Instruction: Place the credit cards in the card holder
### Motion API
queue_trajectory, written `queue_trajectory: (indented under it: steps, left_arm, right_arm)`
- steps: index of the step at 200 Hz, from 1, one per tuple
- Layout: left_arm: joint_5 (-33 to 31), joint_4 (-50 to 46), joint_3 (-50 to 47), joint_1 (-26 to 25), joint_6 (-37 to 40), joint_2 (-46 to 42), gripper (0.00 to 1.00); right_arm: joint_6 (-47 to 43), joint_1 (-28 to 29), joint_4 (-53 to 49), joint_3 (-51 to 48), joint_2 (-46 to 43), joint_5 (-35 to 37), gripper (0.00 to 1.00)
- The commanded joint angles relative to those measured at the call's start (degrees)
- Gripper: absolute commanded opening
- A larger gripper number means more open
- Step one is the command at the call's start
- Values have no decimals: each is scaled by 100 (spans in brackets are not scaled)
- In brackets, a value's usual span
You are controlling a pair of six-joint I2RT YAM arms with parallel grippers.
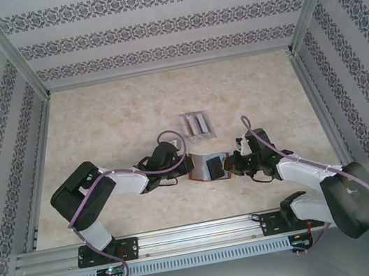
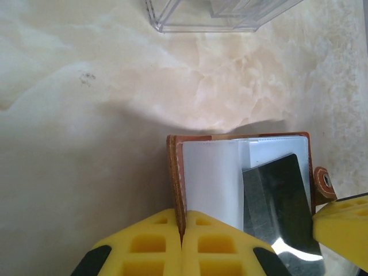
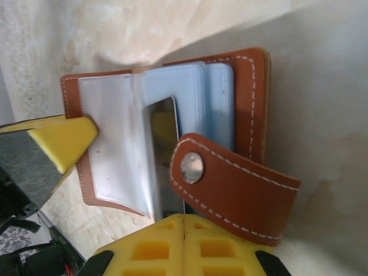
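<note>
Over the table (image 1: 111, 122), open card holder (image 1: 207, 166), left claw (image 2: 181, 223) pinching its edge, right claw (image 3: 184, 225) pinching at its right side.

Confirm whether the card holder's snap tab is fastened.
No, the card holder lies open and its snap tab hangs loose, stud exposed.

The card holder (image 1: 200, 166) lies open on the worktop (image 1: 97, 124), about midway between the left and right edges and nearer the near edge than the far one. The left gripper (image 1: 185, 166) is at its left edge, the right gripper (image 1: 229, 167) at its right edge. A credit card (image 3: 163, 138) sits partly in a pocket on its right half. A rack (image 1: 195, 123) stands just behind it, apart from it.
</note>
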Motion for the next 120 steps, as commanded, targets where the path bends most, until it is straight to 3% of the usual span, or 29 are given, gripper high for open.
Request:
queue_trajectory:
  steps: [1, 120]
  left_arm:
    - [-103, -248, 48, 38, -15, 150, 0]
    - [-157, -307, 38, 38, 8, 54, 0]
  right_arm:
    - [-8, -35, 105, -30, 142, -97, 0]
    - [-62, 198, 34, 585, 719, -7, 0]
